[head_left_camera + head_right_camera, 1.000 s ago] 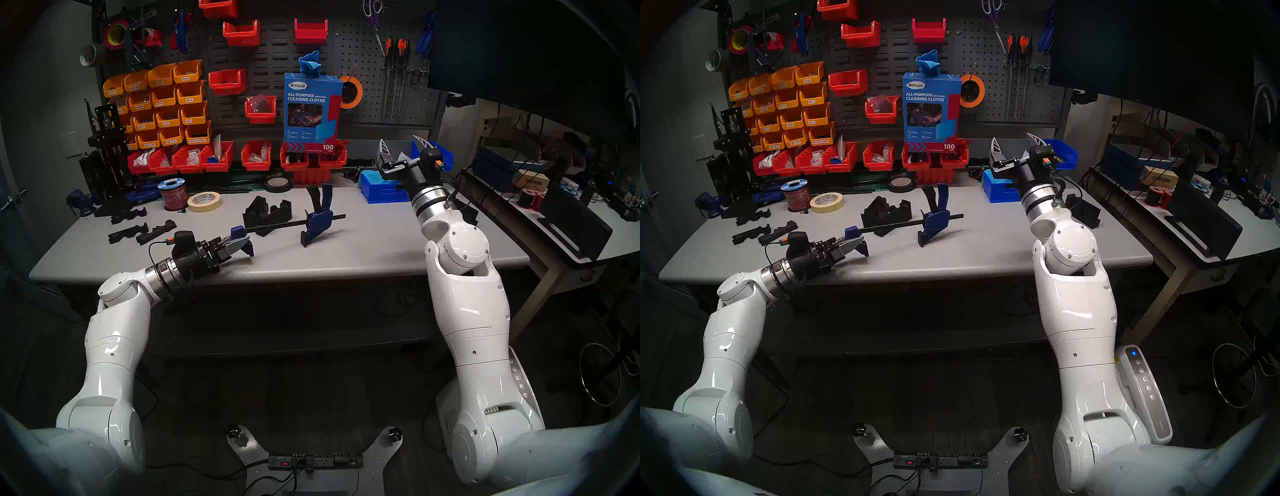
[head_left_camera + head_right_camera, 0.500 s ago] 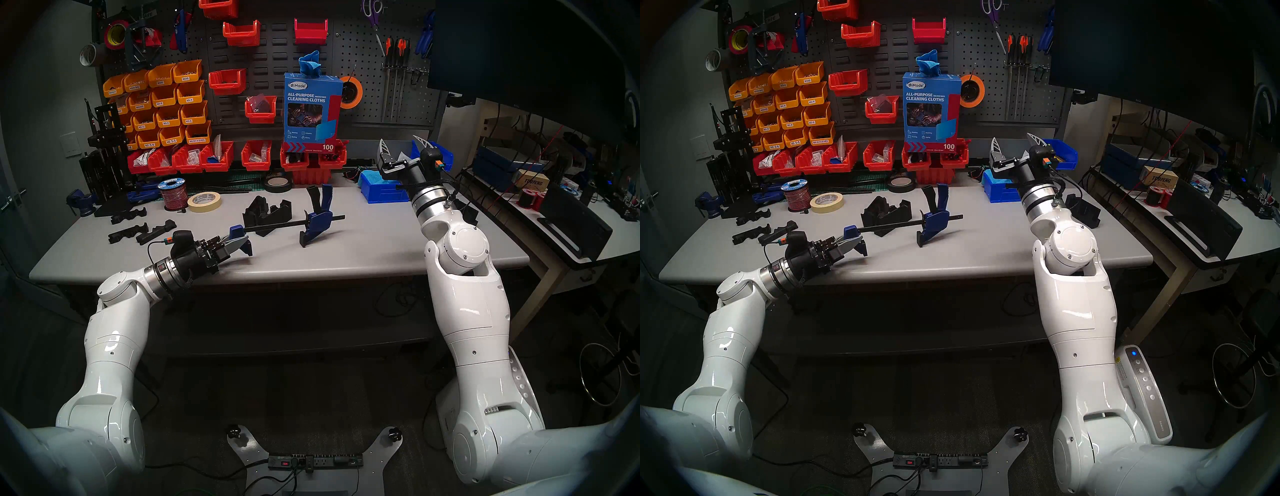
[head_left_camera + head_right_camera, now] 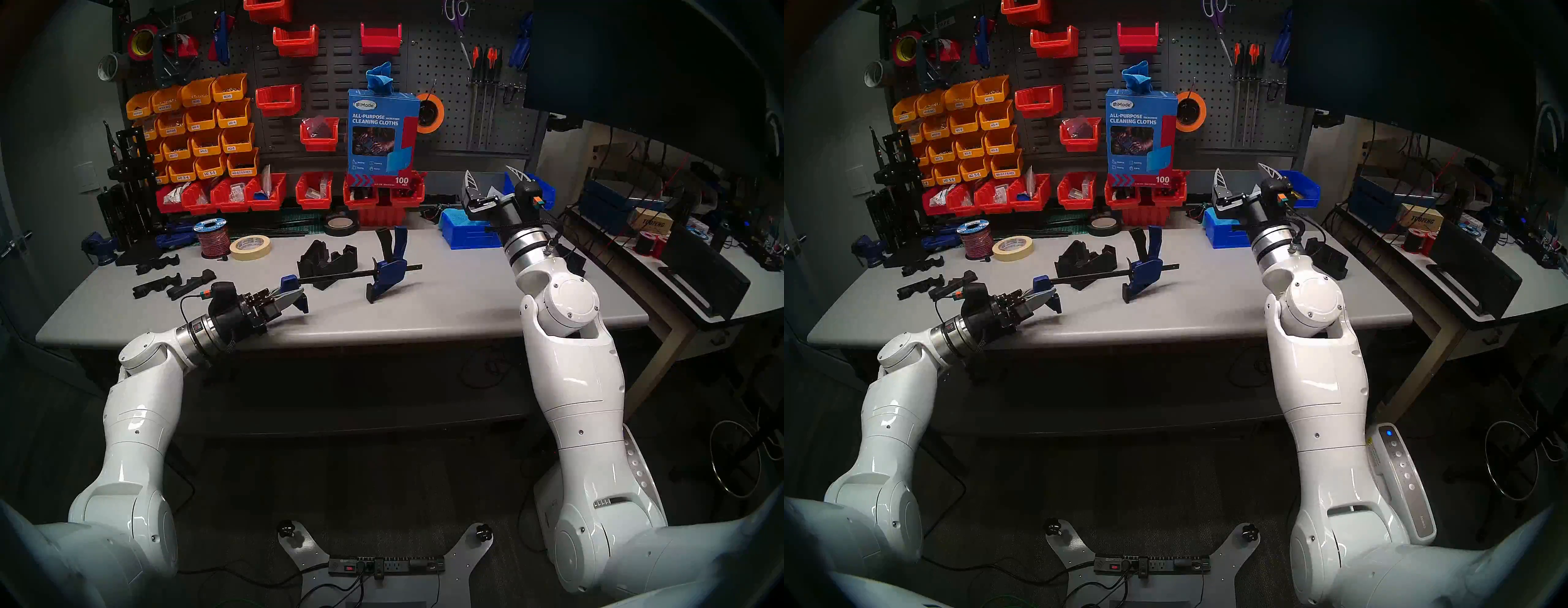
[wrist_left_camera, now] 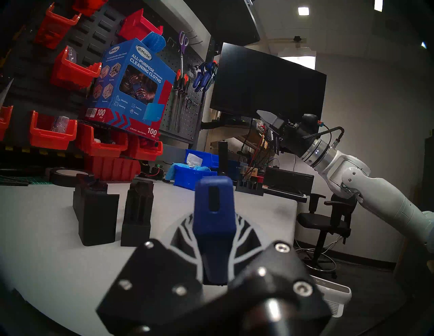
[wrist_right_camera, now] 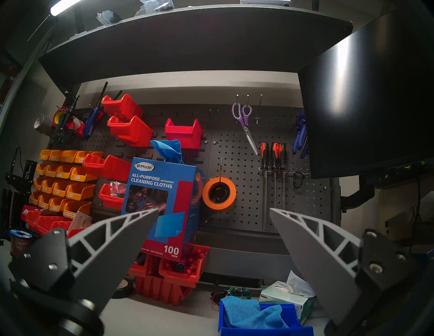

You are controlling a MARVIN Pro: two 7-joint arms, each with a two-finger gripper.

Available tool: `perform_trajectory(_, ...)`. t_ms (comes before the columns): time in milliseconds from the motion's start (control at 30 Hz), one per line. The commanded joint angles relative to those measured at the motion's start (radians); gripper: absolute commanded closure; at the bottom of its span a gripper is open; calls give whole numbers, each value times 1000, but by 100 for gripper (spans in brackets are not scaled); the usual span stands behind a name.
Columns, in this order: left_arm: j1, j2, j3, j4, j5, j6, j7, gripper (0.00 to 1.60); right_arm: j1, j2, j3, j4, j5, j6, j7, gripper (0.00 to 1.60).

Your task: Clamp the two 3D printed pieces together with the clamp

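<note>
The two 3D printed pieces (image 3: 326, 261) are black notched blocks standing side by side at mid-table; they also show in the head right view (image 3: 1084, 261) and the left wrist view (image 4: 96, 211). The clamp (image 3: 388, 276) lies in front of them, its black bar (image 3: 339, 277) crossing their near side, its trigger handle pointing up. My left gripper (image 3: 293, 299) is shut on the clamp's blue fixed jaw (image 4: 213, 211). My right gripper (image 3: 494, 178) is open and empty, raised at the back right, fingers (image 5: 131, 225) facing the pegboard.
Flat wavy black prints (image 3: 169, 284), a masking tape roll (image 3: 250, 247) and a wire spool (image 3: 212, 237) lie at the left. A blue bin with cloth (image 3: 466, 231) stands under my right gripper. A lone black block (image 3: 572, 263) sits behind the right arm.
My left gripper and the clamp in it have shifted very slightly to the left. The right arm has not moved.
</note>
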Motion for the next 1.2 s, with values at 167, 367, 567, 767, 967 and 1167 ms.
perform_trajectory(167, -39, 1, -13, -18, -18, 3, -4, 160, 29, 0, -1, -35, -2, -7, 1, 0)
perform_trajectory(367, -39, 1, -14, -18, -18, 3, -4, 160, 37, -1, -2, -25, -1, -8, 1, 0)
perform_trajectory(567, -39, 1, -14, -18, -17, 2, -4, 160, 65, 2, -13, -10, 4, -25, 21, 0)
perform_trajectory(767, -39, 1, -14, -17, -16, 2, -5, 160, 89, -16, -34, -11, 37, -29, 55, 0)
perform_trajectory(967, -39, 1, -14, -17, -16, 2, -5, 160, 89, -35, -59, -18, 66, -23, 82, 0)
perform_trajectory(1167, -40, 0, -15, -17, -16, 2, -5, 160, 77, -48, -66, -31, 111, -16, 112, 0)
